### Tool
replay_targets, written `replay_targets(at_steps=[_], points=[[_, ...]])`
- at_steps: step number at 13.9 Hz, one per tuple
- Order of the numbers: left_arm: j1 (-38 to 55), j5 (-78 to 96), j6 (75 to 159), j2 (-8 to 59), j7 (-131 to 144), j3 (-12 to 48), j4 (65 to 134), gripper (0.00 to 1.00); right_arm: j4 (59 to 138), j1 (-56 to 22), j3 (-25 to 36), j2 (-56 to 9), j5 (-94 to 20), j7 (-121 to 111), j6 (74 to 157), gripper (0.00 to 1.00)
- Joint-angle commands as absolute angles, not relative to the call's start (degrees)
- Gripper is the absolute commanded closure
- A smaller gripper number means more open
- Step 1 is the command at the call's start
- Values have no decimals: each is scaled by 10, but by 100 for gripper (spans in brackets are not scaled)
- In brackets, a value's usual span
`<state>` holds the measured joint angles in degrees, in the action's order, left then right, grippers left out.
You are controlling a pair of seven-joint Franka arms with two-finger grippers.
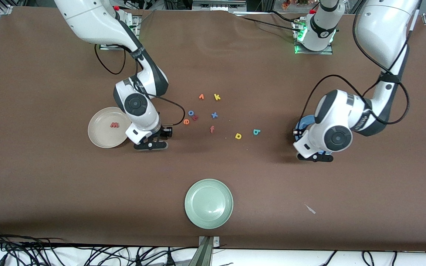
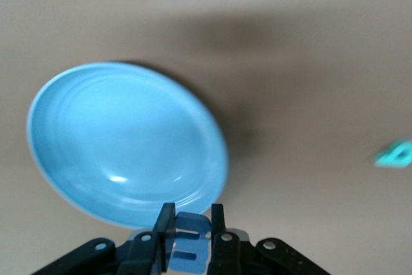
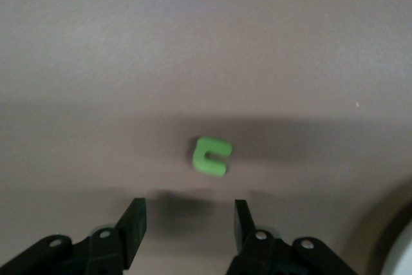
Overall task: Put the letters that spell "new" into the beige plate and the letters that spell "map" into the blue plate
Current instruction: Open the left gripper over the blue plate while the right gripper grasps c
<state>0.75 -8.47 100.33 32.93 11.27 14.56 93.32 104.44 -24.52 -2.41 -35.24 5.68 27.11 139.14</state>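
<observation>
Right wrist view: green n [image 3: 211, 156] just ahead of right gripper [image 3: 190, 227].

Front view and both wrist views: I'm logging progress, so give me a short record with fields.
beige plate: holds the w
blue plate: nothing seen in it
left gripper: shut on blue m, at the blue plate's rim
right gripper: fingers open, over the table by green n
loose on table: e, p, a
</observation>
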Motion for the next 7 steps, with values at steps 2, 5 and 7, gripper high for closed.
replay_targets(at_steps=[2,5,7], points=[[-37,-115,980,341,-21,147,947,99,1016,-243,-15,-379,64,275,1390,36],[-42,-117,985,352,-39,147,949,1,1006,-243,-14,-391,62,277,1408,37],[-44,-116,984,345,-33,149,948,0,997,-243,-14,-399,60,278,1415,37]])
